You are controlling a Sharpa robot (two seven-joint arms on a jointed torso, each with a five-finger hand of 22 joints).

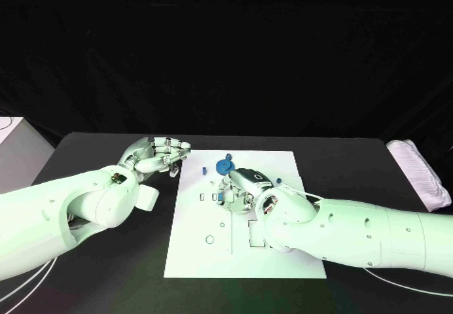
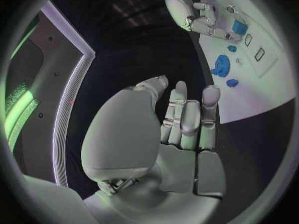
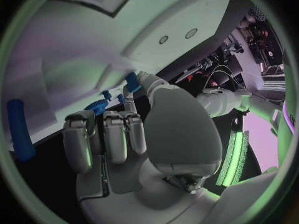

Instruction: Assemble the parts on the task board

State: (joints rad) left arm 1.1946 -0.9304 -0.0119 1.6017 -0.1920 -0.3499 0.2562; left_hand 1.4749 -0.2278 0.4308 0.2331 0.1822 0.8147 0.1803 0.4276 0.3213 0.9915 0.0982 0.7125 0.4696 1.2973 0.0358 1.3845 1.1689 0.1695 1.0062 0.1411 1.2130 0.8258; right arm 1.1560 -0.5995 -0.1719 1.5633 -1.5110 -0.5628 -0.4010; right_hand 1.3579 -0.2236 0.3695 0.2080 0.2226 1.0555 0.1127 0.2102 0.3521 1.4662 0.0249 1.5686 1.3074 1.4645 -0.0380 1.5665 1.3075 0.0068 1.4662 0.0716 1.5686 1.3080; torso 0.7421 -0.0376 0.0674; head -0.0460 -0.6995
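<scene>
The white task board (image 1: 194, 252) lies in the middle of the black table. A blue gear (image 1: 224, 166) sits near its far edge, with small blue parts (image 1: 201, 170) beside it. My right hand (image 1: 247, 190) hovers low over the board's middle and pinches a small blue part (image 3: 132, 82) between thumb and fingertip, close to the board surface. The gear (image 3: 96, 104) lies just beyond those fingers. My left hand (image 1: 156, 156) hangs off the board's far left corner, holding nothing, its fingers (image 2: 181, 114) fairly straight. In the left wrist view the gear (image 2: 222, 63) lies on the board.
Cut-out slots and holes (image 1: 209, 239) mark the near half of the board. A long blue peg (image 3: 19, 129) stands upright on the board beside my right hand. A white bundle (image 1: 420, 171) rests at the table's right edge, and a pale box (image 1: 17, 154) stands at the left.
</scene>
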